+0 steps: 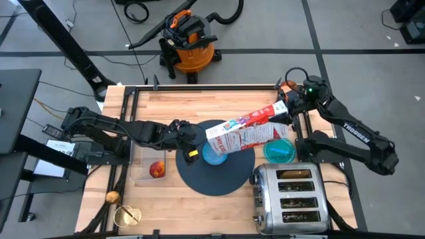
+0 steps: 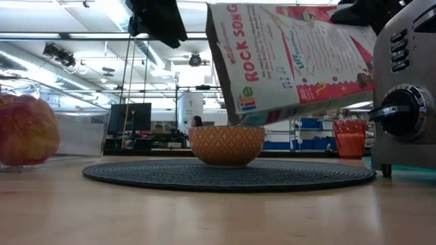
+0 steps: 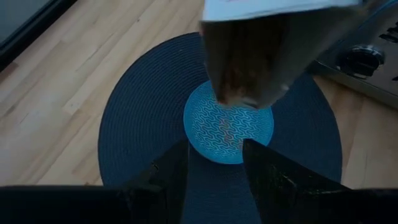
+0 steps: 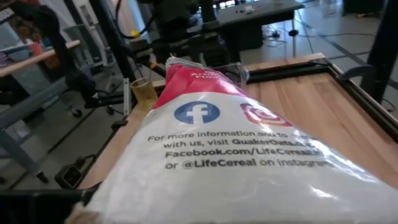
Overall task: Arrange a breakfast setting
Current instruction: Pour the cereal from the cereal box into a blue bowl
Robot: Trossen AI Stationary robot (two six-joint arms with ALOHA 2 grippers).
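Note:
A light-blue bowl (image 1: 212,157) stands on the dark round mat (image 1: 199,178) at the table's middle. Seen in the low view, the bowl (image 2: 227,145) has an orange patterned outside. My right gripper (image 1: 287,110) is shut on a cereal box (image 1: 242,133), which slants down with its open mouth (image 3: 249,68) just over the bowl (image 3: 230,127). My left gripper (image 3: 214,171) is open and empty. It hovers over the mat's left part (image 3: 137,124), beside the bowl. A teal dish (image 1: 279,151) lies right of the mat. A red apple (image 1: 157,169) sits in a clear tray on the left. My right gripper holds the cereal box by its raised closed end (image 1: 279,113), coming from the table's far right side, along the box. The box (image 4: 236,155) hides the fingers in the wrist view. The box is lifted clear and tilted, its open end lowest, above the bowl.
A steel toaster (image 1: 289,196) stands at the near right, close to the mat and the dish. An orange cup (image 2: 349,138) stands at the far right. Gold-coloured things (image 1: 123,211) lie at the near left corner. An orange shop vacuum (image 1: 189,40) is beyond the far edge.

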